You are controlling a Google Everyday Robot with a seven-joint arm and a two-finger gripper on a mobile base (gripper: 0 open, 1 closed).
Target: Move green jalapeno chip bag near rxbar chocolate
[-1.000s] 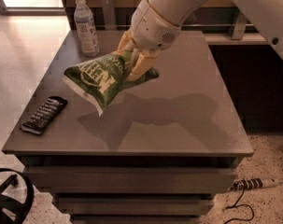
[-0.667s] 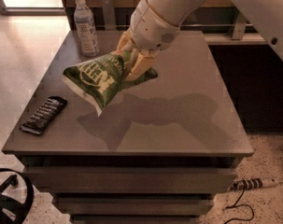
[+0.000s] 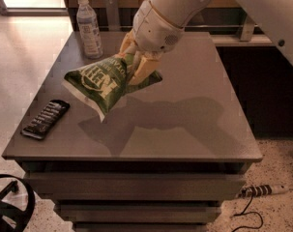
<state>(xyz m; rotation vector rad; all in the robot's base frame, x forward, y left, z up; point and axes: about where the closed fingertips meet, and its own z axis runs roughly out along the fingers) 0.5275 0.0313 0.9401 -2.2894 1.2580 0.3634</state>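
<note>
The green jalapeno chip bag (image 3: 103, 82) hangs in the air above the left-middle of the grey table (image 3: 184, 115), tilted with its lower corner pointing down-left. My gripper (image 3: 136, 66) is opening at the bag's right end, its tan fingers (image 3: 145, 67) by the crinkled foil. The rxbar chocolate (image 3: 45, 118), a flat black wrapper with white lettering, lies on the table near the front left corner, down-left of the bag and apart from it.
A clear water bottle (image 3: 89, 28) stands at the table's back left corner. A wooden counter runs behind the table. A power strip and cable (image 3: 260, 191) lie on the floor at the right. A black wheel part (image 3: 10, 211) shows at the bottom left.
</note>
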